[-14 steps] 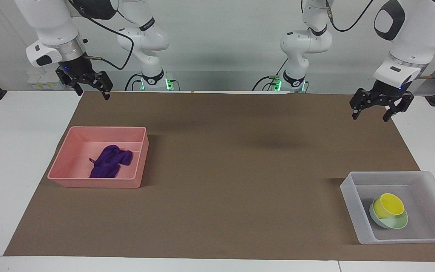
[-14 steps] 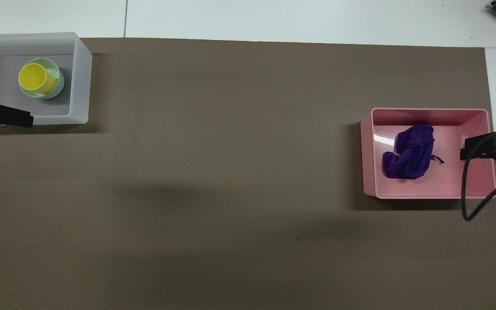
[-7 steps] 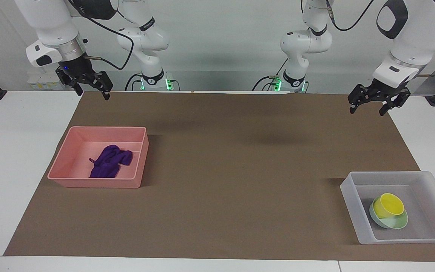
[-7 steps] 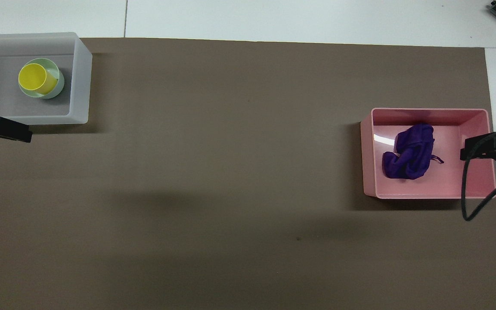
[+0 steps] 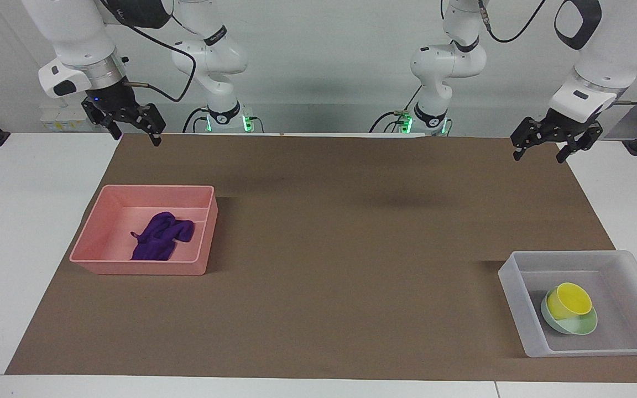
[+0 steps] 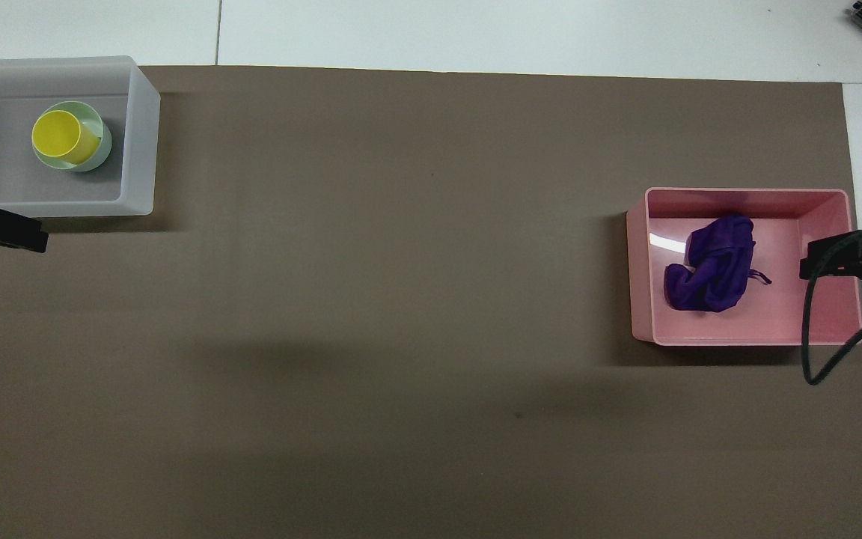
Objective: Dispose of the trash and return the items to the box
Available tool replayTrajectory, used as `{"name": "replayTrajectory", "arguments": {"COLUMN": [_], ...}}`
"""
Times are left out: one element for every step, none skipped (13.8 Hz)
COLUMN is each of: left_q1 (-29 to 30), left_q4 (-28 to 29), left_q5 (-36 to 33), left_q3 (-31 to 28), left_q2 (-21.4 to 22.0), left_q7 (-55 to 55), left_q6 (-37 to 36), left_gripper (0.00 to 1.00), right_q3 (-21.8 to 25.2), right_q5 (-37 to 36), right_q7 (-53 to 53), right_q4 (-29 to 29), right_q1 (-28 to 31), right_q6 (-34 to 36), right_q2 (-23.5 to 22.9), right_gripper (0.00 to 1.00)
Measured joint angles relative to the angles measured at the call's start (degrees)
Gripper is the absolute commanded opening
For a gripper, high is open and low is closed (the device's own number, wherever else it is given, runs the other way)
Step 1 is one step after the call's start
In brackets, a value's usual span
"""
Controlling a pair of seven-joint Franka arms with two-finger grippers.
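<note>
Facing view: we look from high up across the table toward the robots, whose bases stand at the top edge; we are far enough back to take in the whole brown mat.
Overhead view: we look steeply down from above the robots' own end, facing away from them; the brown mat fills nearly the whole picture.
Shared ground: we see the mat, the pink bin and the box in both.
Relation: our two views are half a turn apart, so each bin swaps sides between them.
</note>
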State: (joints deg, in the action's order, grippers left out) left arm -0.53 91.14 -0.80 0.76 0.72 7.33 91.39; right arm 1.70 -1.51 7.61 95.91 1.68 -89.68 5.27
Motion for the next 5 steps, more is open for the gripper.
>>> {"name": "replayTrajectory", "arguments": {"left_q1": [0.0,0.0,0.0,0.0,0.0], "left_q4": [0.0,0.0,0.0,0.0,0.0], "left_q5": [0.0,0.0,0.0,0.0,0.0], "left_q3": [0.0,0.0,0.0,-0.1,-0.1], "left_q2": [0.0,0.0,0.0,0.0,0.0], "left_q7": [0.0,0.0,-0.1,-0.1,-0.1], "left_q6": [0.0,-0.2,-0.4,-0.6,-0.8], "left_gripper": [1.0,1.0,1.0,1.0,1.0], "right_q3": [0.0,0.0,0.0,0.0,0.0], "right_q5": [0.0,0.0,0.0,0.0,0.0], "right_q7": [0.0,0.0,0.0,0.0,0.0], "right_q4": [0.0,0.1,0.1,0.2,0.2], "right_q1": [0.0,0.0,0.0,0.0,0.0], "right_q6": [0.0,0.0,0.0,0.0,0.0], "right_q2": [0.0,0.0,0.0,0.0,0.0], "right_gripper": [1.0,1.0,1.0,1.0,1.0]}}
